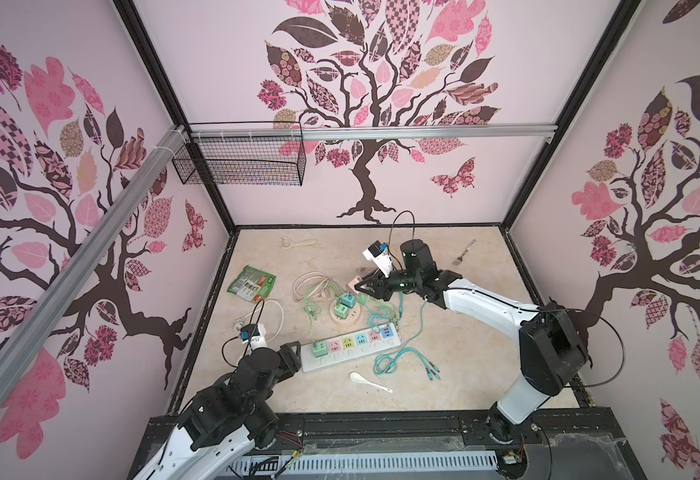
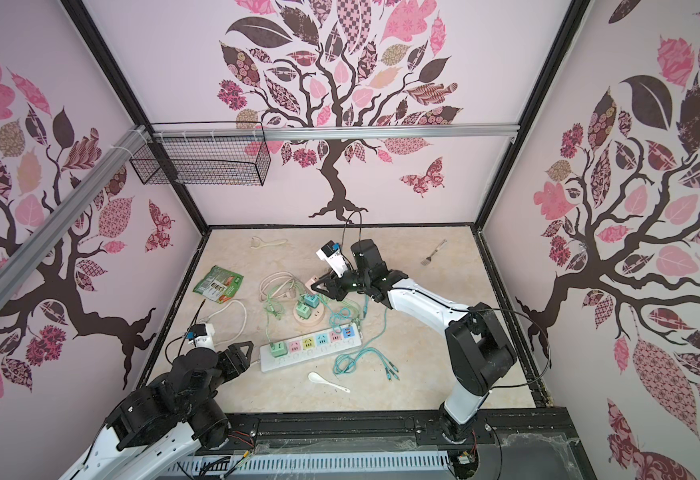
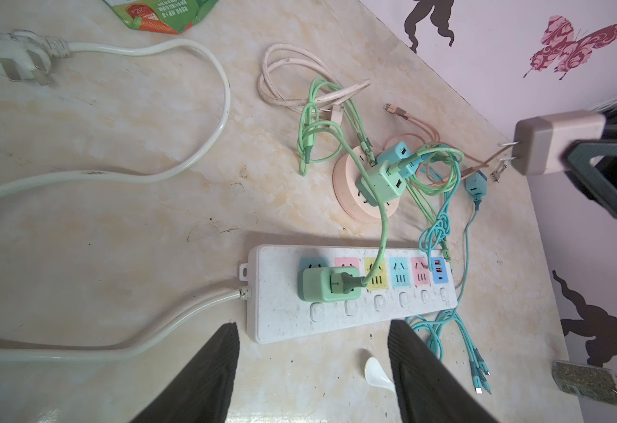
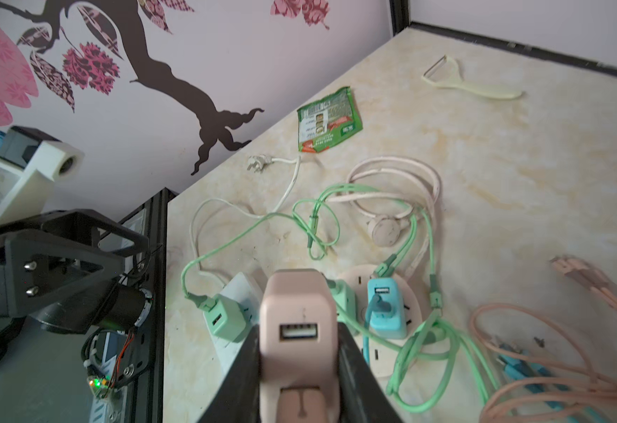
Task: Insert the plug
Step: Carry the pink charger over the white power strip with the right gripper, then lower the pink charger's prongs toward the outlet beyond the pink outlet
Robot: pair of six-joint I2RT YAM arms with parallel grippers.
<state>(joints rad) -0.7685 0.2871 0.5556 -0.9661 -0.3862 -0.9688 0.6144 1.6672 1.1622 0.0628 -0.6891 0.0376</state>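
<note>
The tabletop [image 1: 464, 324] is finished in a smooth, marble-patterned surface with a faint sheen; the power strip [image 3: 274, 300] is moulded in white matt plastic, speckled with grime; the pink plug [image 4: 299, 304] is seen as smooth matt plastic, its prongs [image 3: 506, 144] as bright metal; the fingers [image 3: 208, 373] of the left claw [image 3: 313, 324] are ribbed in dull black plastic; the spoon [image 3: 374, 368] is glazed glossy white; the packet [image 4: 329, 122] is made of crinkled shiny film.
</note>
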